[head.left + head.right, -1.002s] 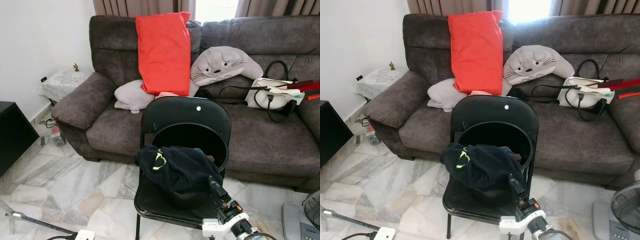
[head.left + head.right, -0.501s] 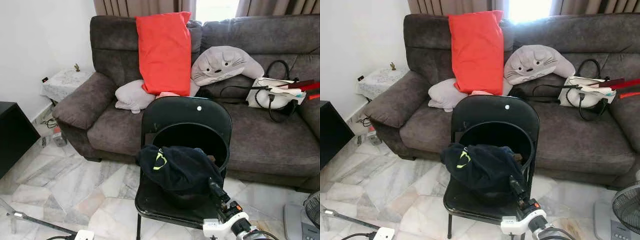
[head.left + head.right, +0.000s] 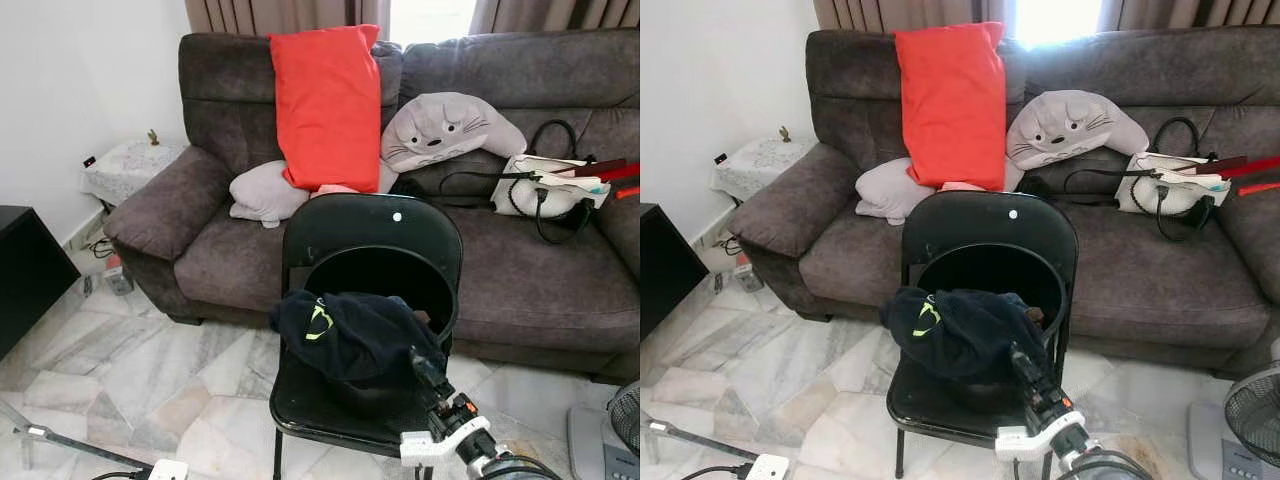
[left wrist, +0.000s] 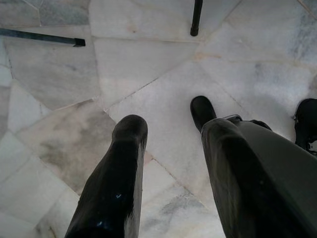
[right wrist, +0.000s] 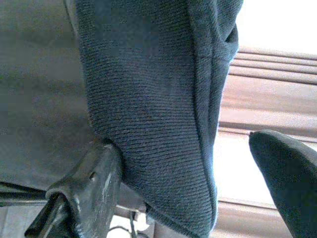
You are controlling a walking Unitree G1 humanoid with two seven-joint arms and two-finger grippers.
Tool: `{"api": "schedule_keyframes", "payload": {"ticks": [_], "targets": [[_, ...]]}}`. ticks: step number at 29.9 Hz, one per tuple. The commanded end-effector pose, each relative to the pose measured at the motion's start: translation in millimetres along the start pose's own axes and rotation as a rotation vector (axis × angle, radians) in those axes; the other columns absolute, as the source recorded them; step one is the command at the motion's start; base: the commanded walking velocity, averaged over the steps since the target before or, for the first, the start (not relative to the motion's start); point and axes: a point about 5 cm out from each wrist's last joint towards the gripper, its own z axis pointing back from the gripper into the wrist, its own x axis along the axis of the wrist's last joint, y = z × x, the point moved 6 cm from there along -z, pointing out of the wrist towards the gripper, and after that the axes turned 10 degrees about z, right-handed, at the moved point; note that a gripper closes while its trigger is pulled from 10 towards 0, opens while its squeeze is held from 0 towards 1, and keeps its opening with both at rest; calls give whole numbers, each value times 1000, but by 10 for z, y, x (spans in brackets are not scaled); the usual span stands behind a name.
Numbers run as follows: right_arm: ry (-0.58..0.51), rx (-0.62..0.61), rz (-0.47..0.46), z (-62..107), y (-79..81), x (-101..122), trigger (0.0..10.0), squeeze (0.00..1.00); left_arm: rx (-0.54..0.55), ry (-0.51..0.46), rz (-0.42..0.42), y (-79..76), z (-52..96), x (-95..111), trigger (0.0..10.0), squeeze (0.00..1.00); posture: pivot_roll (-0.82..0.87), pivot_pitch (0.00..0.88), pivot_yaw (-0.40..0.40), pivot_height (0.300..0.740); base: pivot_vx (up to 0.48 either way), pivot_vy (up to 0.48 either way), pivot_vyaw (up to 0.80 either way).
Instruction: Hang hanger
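Hanger unseen; dark garment [image 3: 355, 335] drapes over the basket's rim; right gripper [image 3: 420, 367] jaws released around its edge.

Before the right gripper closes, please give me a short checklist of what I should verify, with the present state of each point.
1. Right gripper at the dark garment on the chair: ok, its tip is at the garment's right edge.
2. Fingers open: ok, in the right wrist view one finger is under the cloth and the other stands apart.
3. Cloth between the fingers: ok, a fold hangs in the gap.
4. Hanger found: cannot tell, none can be made out.
5. Garment free of the basket: not ok, it drapes over the rim.
6. Left gripper out of the way: ok, it hangs open over the floor.
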Motion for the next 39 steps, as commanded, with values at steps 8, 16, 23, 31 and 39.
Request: {"api": "schedule_keyframes", "payload": {"ticks": [8,16,23,31,39], "targets": [[-34,-90,-21,-62,-143,49,10000,0,20,-6,8,76,14,-1,10000,0,-69,2,113,740,0,0,0],[-45,-212,-69,-73,-353,48,10000,0,21,-3,11,75,15,-17,10000,0,-82,4,108,740,0,0,0],[-46,-324,-135,-37,-750,-53,10000,0,17,-1,10,72,16,-24,10000,0,-86,8,104,740,0,0,0],[-36,-387,-240,7,-1054,-42,10000,0,14,1,7,72,16,-24,10000,0,-95,8,106,740,0,0,0],[-6,-76,-284,33,-463,30,10000,0,6,2,8,58,14,-20,10000,0,-91,2,108,740,0,0,0]]}}
